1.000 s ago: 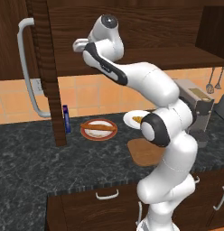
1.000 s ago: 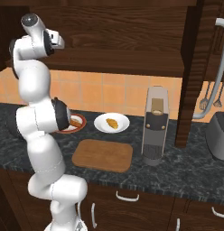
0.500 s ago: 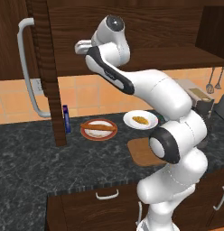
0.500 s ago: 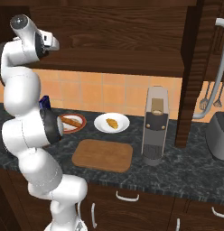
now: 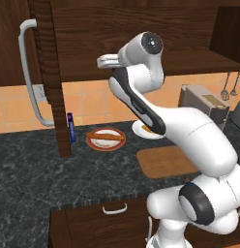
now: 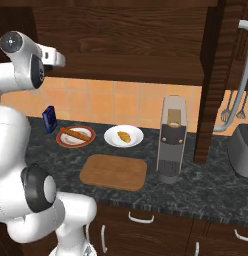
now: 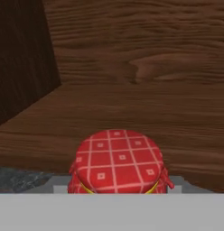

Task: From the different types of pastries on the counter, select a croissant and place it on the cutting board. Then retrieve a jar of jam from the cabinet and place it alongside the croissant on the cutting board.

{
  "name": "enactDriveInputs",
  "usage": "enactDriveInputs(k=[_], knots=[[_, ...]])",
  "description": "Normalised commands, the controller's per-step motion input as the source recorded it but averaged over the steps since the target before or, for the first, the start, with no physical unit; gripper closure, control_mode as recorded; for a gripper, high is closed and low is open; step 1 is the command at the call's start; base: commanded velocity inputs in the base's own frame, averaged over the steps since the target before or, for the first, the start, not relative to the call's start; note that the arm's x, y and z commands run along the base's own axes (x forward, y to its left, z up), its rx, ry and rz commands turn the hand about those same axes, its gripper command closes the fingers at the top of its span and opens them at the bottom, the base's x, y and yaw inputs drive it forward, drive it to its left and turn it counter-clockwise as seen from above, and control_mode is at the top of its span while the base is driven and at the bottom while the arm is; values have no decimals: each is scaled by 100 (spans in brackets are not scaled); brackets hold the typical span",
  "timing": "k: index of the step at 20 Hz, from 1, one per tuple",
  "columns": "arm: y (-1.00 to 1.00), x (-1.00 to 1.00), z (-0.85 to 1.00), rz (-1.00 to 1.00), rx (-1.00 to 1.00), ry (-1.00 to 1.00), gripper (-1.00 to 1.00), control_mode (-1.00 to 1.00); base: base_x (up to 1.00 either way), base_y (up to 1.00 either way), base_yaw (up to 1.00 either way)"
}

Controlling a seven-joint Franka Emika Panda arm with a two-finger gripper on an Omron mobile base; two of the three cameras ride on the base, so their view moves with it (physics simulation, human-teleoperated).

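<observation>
Hand view: we look down at the jar of jam (image 7: 118, 162), its red checked cloth top sitting at the bottom middle of the picture right at the tool, with brown wooden cabinet (image 7: 132, 81) boards behind and beneath it. We take the tool as closed on the jar (the fingertips themselves are hidden below the lid, so the contact is not plain to see). In the left base view we see the arm raised high with the hand at the cabinet shelf, beside the open door and its long pale handle (image 5: 31, 72). On the dark counter (image 6: 206, 185) the cutting board (image 6: 114, 172) lies bare. Just behind it we find the croissant (image 6: 124, 136) on a white plate (image 6: 132, 140), and to its left the long pastry (image 6: 75, 134) on a red-rimmed plate (image 6: 71, 142), near a slim blue box (image 6: 49, 119).
</observation>
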Motion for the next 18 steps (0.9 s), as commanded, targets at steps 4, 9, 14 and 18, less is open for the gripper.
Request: enactDriveInputs(k=[4, 9, 14, 18], knots=[[-49, -100, -8, 0, 0, 0, 100, -100, 0, 0, 0], [-45, -100, -17, 0, 0, 0, 100, -100, 0, 0, 0], [-72, -96, -48, 1, -3, 9, 100, -100, 0, 0, 0], [-76, -69, -74, 12, -9, 11, 100, -100, 0, 0, 0]])
